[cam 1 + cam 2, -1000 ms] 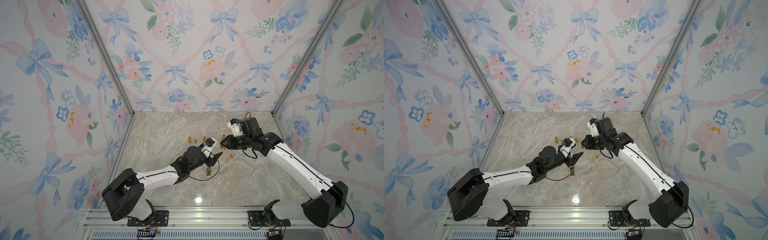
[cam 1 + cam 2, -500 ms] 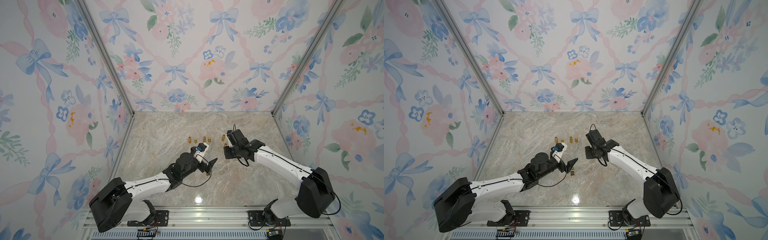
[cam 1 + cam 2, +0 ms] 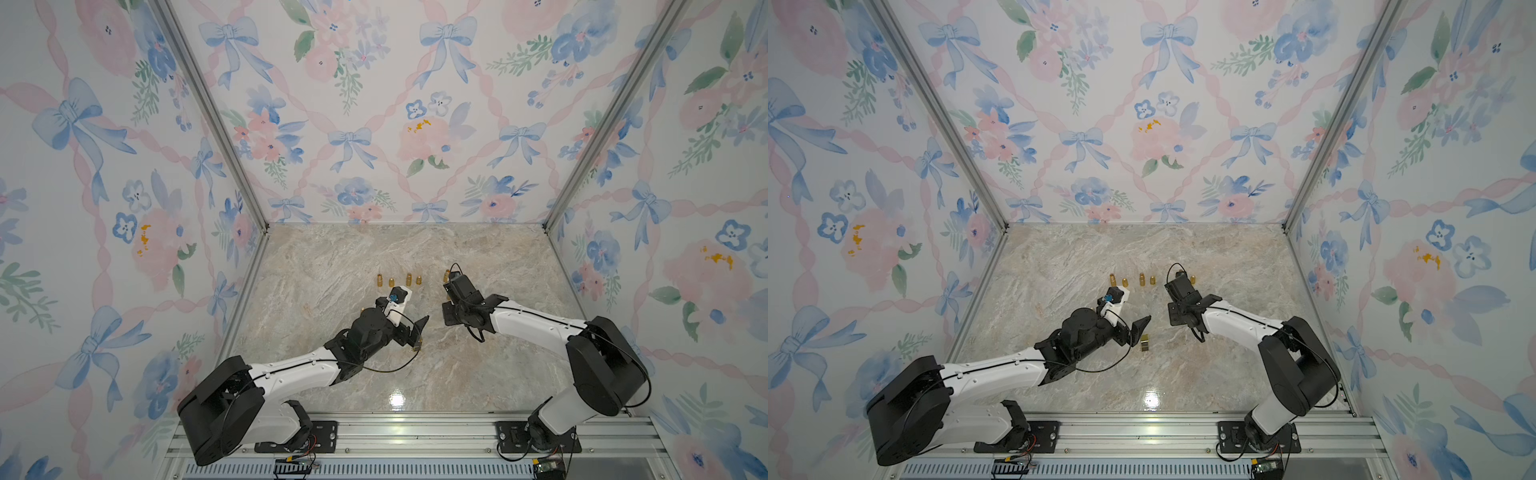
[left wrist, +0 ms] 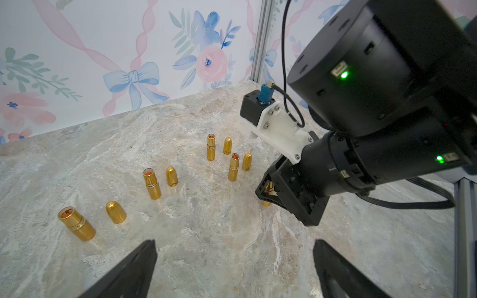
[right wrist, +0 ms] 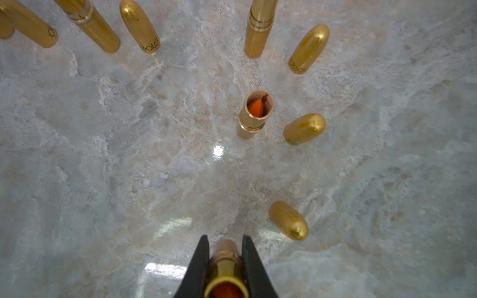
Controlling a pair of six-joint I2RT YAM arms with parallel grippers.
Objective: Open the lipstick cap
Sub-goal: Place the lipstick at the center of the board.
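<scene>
- right gripper [image 5: 225,240] is pinching an uncapped shiny gold lipstick tube [image 5: 225,268], orange stick showing, held just above the grey marble tabletop [image 5: 103,154]
- left gripper [image 4: 235,243] hangs above that tabletop, jaws spread wide

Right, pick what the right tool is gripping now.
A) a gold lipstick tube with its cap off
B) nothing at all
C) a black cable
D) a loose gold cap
A: in the right wrist view the right tool is closed on a gold lipstick tube whose open top shows orange inside, with no cap on it.
</scene>
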